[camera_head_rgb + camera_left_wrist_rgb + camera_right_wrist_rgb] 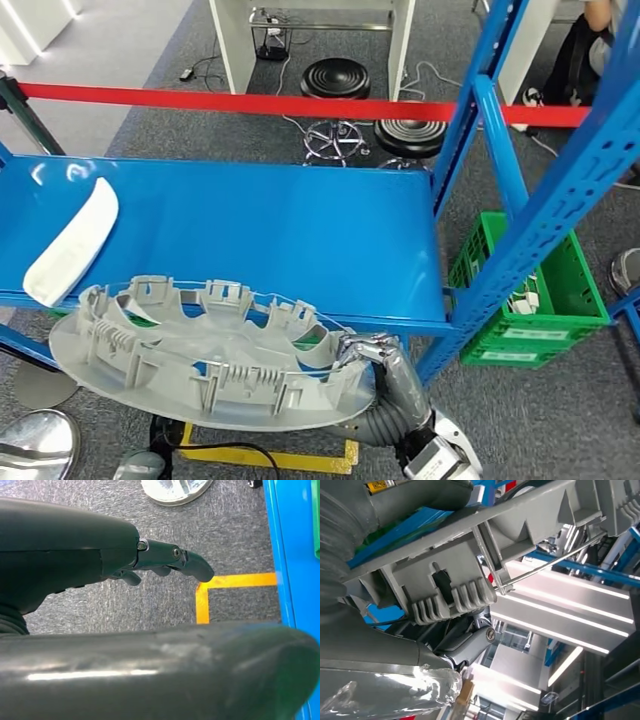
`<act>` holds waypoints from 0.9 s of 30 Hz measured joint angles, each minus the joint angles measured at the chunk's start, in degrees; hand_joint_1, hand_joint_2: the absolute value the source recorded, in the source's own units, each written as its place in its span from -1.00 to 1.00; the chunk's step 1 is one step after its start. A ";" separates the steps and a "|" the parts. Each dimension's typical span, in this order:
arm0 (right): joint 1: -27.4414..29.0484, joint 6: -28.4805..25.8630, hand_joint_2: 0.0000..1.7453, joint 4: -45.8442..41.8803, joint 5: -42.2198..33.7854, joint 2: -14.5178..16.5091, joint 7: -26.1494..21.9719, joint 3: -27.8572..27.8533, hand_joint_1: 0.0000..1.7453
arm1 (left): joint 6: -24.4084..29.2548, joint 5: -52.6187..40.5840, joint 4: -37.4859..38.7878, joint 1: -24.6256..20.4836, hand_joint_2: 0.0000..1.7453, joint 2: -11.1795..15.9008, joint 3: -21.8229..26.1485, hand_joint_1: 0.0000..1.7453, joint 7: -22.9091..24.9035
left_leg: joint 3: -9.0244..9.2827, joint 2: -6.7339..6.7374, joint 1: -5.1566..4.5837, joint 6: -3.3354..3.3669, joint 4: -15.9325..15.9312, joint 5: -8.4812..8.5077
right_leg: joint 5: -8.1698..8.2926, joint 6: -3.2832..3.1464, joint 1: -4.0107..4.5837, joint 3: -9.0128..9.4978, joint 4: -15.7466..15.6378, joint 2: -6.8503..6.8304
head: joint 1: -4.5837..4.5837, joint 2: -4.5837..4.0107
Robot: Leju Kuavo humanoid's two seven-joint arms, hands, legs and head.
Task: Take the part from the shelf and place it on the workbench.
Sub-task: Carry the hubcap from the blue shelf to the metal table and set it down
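A large round grey part (204,355) with ribbed clips around its rim hangs level in front of the blue shelf board (302,230), just off its front edge. My right hand (370,355) grips the part's right rim, with fingers curled over the edge. In the right wrist view the part's ribbed underside (448,590) lies right against my silver-grey fingers (471,642). My left hand (166,560) hangs low over the grey carpet with its fingers stretched out and nothing in them.
A white curved piece (72,240) lies at the left end of the shelf board. Blue uprights (528,190) stand at the right, with a green crate (543,300) on the floor behind them. Red tape (226,100), stools and yellow floor tape (211,587) lie beyond and below.
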 joint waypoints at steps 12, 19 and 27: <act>-0.37 -0.12 1.00 0.48 -0.02 0.05 0.05 -0.10 1.00 | 0.05 0.28 0.02 -0.45 -1.00 0.14 0.02 -1.00 0.75 | -1.24 1.02 0.14 -0.97 9.47 -5.99 | 2.81 -1.40 -0.20 -2.76 -0.16 -0.79 | -0.44 0.00; -0.95 -0.12 1.00 0.50 -0.03 0.05 0.18 -0.11 1.00 | 0.21 0.18 0.02 -0.76 -1.00 -0.15 -0.03 -1.00 0.77 | 2.27 0.81 -0.12 0.60 1.03 -3.70 | 4.48 0.43 0.01 -3.73 -1.51 -0.75 | -0.28 0.00; -1.16 -0.10 1.00 0.76 -0.03 0.05 0.23 -0.11 1.00 | -0.01 0.77 0.02 -0.77 -1.00 -0.11 -0.03 -1.00 0.68 | 1.39 0.70 -1.27 2.28 1.17 -2.83 | 6.84 0.94 -0.80 -3.14 -3.38 -0.68 | 0.06 0.00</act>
